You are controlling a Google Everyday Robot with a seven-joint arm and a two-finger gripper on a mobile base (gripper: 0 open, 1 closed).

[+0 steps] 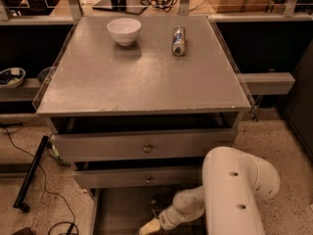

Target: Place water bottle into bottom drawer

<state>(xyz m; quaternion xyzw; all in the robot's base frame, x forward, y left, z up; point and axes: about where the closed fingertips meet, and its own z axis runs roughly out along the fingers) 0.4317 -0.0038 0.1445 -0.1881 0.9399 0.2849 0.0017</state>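
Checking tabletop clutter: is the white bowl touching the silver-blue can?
Apart. The camera view shows bare tabletop between the bowl and the can. The gripper is low at the open bottom drawer.

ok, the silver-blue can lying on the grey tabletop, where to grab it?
Likely mid-body, from above, closing across its width: the silver-blue can lies on its side, long axis running front to back. The tool is low over the grey bottom drawer.

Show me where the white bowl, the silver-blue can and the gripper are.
white bowl (124, 29): camera view, on its inner wall.
silver-blue can (179, 40): camera view, on the middle of its body.
gripper (148, 227): camera view, on its pale tip, down at the bottom drawer (120, 204), by the picture's lower edge.
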